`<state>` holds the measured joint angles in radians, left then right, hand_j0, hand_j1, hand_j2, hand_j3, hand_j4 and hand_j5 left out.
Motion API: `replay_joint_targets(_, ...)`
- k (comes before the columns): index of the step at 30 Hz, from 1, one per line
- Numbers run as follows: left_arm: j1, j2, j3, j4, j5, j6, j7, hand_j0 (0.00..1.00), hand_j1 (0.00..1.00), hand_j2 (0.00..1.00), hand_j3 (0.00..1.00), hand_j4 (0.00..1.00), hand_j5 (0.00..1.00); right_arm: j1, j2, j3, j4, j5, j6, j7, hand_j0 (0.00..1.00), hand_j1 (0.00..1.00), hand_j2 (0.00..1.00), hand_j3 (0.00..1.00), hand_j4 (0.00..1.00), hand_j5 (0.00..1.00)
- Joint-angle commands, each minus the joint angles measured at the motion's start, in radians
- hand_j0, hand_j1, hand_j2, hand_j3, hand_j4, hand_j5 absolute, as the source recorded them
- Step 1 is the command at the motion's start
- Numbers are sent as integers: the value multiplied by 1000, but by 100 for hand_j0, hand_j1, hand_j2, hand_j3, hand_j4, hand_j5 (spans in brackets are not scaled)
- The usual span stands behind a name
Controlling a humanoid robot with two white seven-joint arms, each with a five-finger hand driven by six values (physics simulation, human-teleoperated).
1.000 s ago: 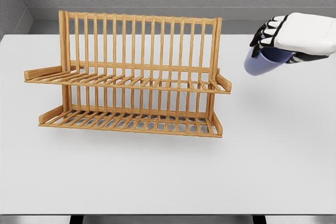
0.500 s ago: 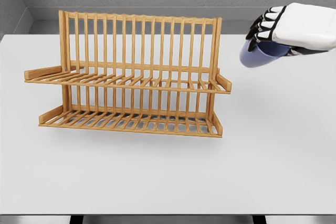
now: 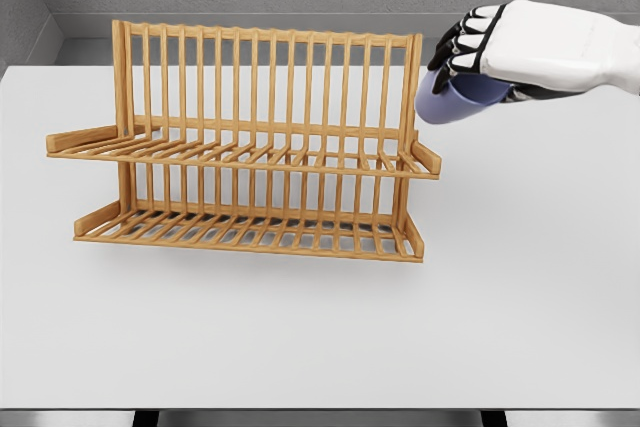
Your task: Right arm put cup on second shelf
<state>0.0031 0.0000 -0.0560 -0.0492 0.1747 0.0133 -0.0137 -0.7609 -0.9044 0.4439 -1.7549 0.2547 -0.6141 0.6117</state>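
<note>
Moved left and a little higher since half a second ago: right hand (image 3: 492, 42), fingers curled around the blue cup (image 3: 450, 99). Now held in the air just beside the top right post of the wooden rack (image 3: 250, 147), above the upper shelf (image 3: 300, 159), well over the white surface (image 3: 320, 337).

Your right hand (image 3: 497, 47) grips the blue cup (image 3: 452, 99), tilted in the air just beside the upper right corner of the wooden two-shelf rack (image 3: 250, 147), which stands on the white table (image 3: 520, 287).
</note>
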Motion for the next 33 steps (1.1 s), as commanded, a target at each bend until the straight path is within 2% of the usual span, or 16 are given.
replay_joint_targets(1, 0, 0, 1, 0, 0, 0, 0, 100, 100, 100, 100, 100, 100, 0, 25, 4, 0, -5, 3, -1, 60, 60, 60, 60, 60, 60)
replay_joint_targets(9, 0, 0, 1, 0, 0, -1, 0, 100, 100, 100, 100, 100, 100, 2, 90, 7, 0, 9, 5, -1, 60, 60, 60, 60, 60, 60)
replay_joint_targets(17, 0, 0, -1, 0, -1, -1, 0, 100, 100, 100, 100, 100, 100, 11, 122, 39, 2, 52, 8, -1, 60, 60, 60, 60, 60, 60)
replay_joint_targets(20, 0, 0, 1, 0, 0, 0, 0, 100, 100, 100, 100, 100, 100, 11, 163, 48, 2, 80, 36, -1, 60, 60, 60, 60, 60, 60)
replay_joint_targets(33, 0, 0, 1, 0, 0, 0, 0, 100, 100, 100, 100, 100, 100, 14, 199, 53, 2, 127, 42, -1, 60, 60, 60, 60, 60, 60)
